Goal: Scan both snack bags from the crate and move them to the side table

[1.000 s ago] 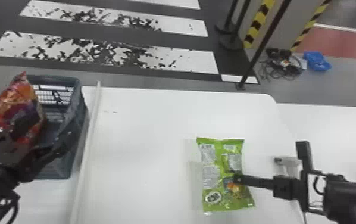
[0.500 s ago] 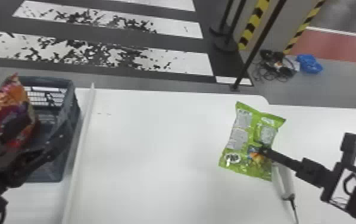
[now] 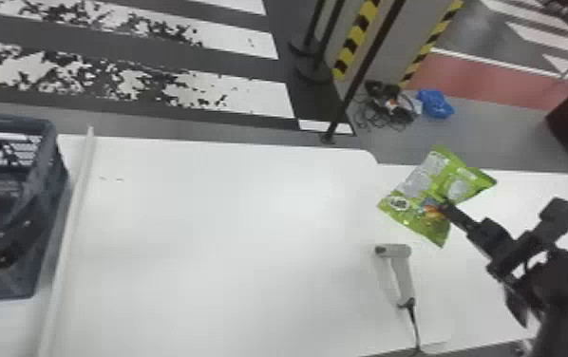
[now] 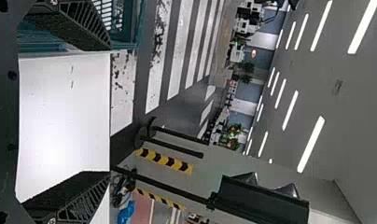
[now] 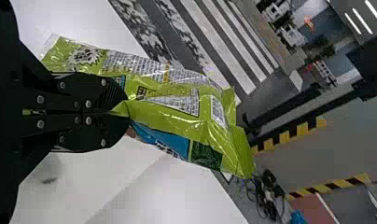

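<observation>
Grn bag (image 3: 418, 183) in R pincer (image 3: 444, 205), scanner (image 3: 402, 277) on tbl (image 3: 231, 237)

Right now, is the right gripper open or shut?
Shut, on the green snack bag. In the right wrist view, the right gripper has its two fingers closed together with a fold of the bag pinched between their tips.

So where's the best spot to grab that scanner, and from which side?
I'd grip the scanner's handle midway, from above, closing across it: it lies on its side, the handle slim between the wider head and the cord.
</observation>
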`<state>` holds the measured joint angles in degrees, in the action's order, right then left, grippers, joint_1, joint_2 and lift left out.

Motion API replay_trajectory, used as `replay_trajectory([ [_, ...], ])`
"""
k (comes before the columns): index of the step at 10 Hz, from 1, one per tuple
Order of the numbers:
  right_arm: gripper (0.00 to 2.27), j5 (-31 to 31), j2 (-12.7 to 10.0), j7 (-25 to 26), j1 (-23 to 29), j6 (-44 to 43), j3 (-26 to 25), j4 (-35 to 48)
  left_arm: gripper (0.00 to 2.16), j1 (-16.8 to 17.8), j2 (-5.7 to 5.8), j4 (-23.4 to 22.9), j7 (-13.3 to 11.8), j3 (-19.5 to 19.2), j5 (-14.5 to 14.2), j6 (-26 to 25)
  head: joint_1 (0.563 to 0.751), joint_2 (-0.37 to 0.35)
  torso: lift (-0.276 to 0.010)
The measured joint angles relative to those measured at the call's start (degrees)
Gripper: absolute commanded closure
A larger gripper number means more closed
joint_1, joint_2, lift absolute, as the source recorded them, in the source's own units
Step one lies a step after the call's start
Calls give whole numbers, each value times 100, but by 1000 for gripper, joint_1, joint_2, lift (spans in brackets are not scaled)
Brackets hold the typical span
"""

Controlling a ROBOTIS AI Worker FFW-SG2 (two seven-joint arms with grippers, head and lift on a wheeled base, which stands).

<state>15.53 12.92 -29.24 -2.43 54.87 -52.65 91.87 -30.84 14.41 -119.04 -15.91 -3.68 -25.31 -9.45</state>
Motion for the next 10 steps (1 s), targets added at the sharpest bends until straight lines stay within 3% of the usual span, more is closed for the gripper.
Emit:
replay_trajectory([
  [2,2246,18,147,993,-266,-1406,-260,-914,36,-6,0,55,-8,16,7,63,695,-350,-29],
  [4,2246,-91,315,1915,-357,-2542,-208,-1793,36,-10,-7,115,-33,41,11,158,695,-350,-29],
  [8,2233,-710,637,2785,-683,-3295,135,-3399,36,34,-18,282,-119,113,1,433,695,-350,-29],
  [9,2078,-811,638,2901,-709,-3360,230,-3608,36,41,-18,286,-123,121,0,463,695,-350,-29],
  [10,1561,-785,610,2929,-713,-3379,271,-3735,36,43,-18,281,-123,122,0,481,695,-350,-29],
])
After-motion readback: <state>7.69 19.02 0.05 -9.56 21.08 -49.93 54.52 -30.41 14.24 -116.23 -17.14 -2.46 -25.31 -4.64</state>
